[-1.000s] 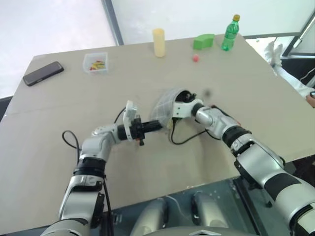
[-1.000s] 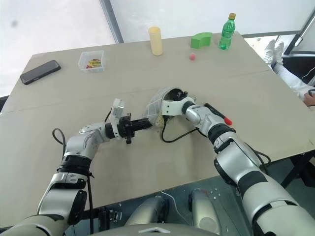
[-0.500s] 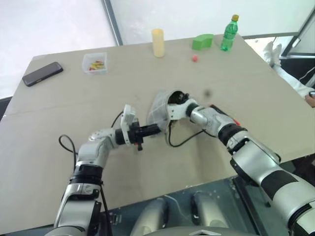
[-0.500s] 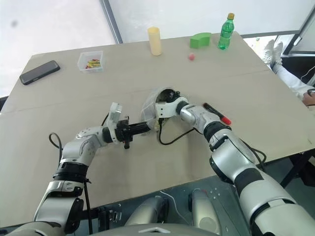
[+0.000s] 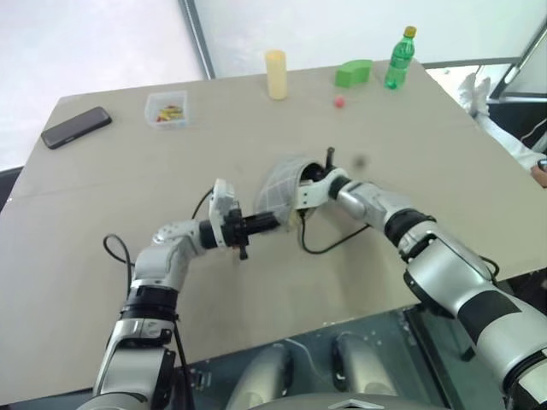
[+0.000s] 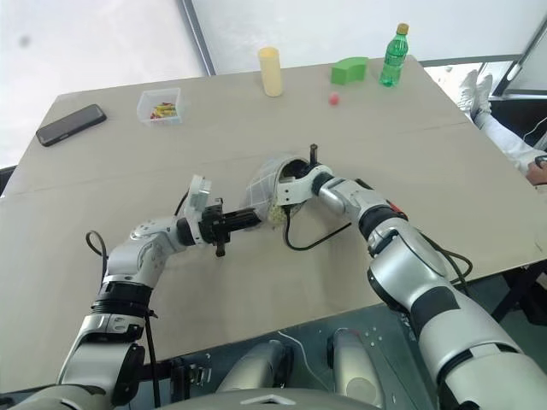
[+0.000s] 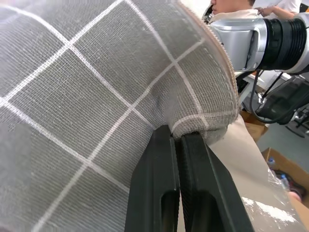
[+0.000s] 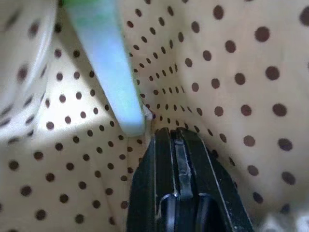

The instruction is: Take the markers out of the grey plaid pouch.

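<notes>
1. Left gripper (image 7: 179, 137), jaws pressed together, pinches a fold of the grey plaid pouch (image 5: 282, 184) at mid-table, its mouth facing the robot's right.
2. Right gripper (image 8: 177, 135) sits inside the dotted lining, fingers together with nothing between them; a second ago they stood apart.
3. Green marker (image 8: 106, 63) lies just beside the fingertips, long axis pointing into the pouch.
4. Black marker with red ends (image 6: 382, 201) lies beside the right forearm.
5. Bare table (image 5: 256, 290) surrounds the pouch, edges well apart.

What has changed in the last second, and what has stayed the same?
The right gripper, reaching inside the grey plaid pouch, has shut; it misses the green marker beside it. The left gripper stays shut on the pouch's edge, and the pouch keeps its place on the table.
</notes>
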Robot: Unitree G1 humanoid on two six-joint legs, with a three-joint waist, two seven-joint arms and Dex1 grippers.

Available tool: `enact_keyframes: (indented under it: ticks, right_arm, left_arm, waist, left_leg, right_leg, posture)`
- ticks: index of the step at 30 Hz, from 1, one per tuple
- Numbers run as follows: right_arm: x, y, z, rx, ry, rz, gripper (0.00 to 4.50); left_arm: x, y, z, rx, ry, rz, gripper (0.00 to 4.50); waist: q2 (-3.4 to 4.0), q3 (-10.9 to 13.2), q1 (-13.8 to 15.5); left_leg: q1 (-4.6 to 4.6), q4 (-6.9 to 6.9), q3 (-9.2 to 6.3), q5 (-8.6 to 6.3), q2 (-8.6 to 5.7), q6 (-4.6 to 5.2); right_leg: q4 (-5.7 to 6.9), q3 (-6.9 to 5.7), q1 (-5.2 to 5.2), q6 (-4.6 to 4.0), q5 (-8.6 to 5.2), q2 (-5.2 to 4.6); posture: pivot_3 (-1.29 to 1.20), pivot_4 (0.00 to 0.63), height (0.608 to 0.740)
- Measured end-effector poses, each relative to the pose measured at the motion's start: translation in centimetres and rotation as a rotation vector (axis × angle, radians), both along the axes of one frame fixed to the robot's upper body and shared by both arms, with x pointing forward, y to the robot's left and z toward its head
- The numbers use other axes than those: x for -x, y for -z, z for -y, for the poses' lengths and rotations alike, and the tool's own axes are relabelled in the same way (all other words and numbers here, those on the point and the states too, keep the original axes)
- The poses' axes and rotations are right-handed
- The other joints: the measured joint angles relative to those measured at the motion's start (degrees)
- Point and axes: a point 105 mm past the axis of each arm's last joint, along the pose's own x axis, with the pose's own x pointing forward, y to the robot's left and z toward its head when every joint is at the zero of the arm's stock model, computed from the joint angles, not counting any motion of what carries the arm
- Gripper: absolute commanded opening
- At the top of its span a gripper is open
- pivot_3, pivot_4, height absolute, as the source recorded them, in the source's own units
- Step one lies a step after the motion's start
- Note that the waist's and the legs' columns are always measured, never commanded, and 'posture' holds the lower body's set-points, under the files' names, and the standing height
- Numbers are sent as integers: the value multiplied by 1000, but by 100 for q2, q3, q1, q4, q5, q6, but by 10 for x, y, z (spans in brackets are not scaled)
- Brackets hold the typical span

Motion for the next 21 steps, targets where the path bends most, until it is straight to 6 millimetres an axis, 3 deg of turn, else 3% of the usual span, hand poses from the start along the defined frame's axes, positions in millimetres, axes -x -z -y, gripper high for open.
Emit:
enact_keyframes:
  ticks: [4, 11, 16, 21]
  right_arm:
    - [-1, 4, 16, -41, 26, -38, 20]
    - [-1, 10, 62, -118, 105, -138, 20]
    - [8, 15, 71, -154, 112, -202, 20]
    - [12, 9, 72, -202, 138, -242, 20]
  left_arm:
    - [-7, -6, 0, -3, -8, 39, 0]
    - [-37, -17, 1, -33, -95, 175, 0]
    - [-48, -19, 7, -1, -66, 194, 0]
    - [-59, -37, 9, 42, -21, 162, 0]
  waist:
    - [0, 0, -13]
    - [-3, -2, 40]
    - [-4, -2, 17]
    - [-6, -2, 25]
  left_leg:
    - [0, 0, 2, 0, 0, 0]
    - [-2, 6, -1, 0, -1, 1]
    - [-6, 7, -4, 0, 1, 2]
    - [-11, 18, -5, -1, 0, 4]
  right_leg:
    - [1, 3, 0, 0, 0, -4]
    - [-5, 0, 6, 1, 0, -9]
    - [0, 3, 2, 1, 0, -9]
    - [1, -2, 3, 4, 2, -10]
  posture:
    - [0, 150, 740]
    - [0, 150, 740]
    - [0, 150, 740]
    - [0, 150, 740]
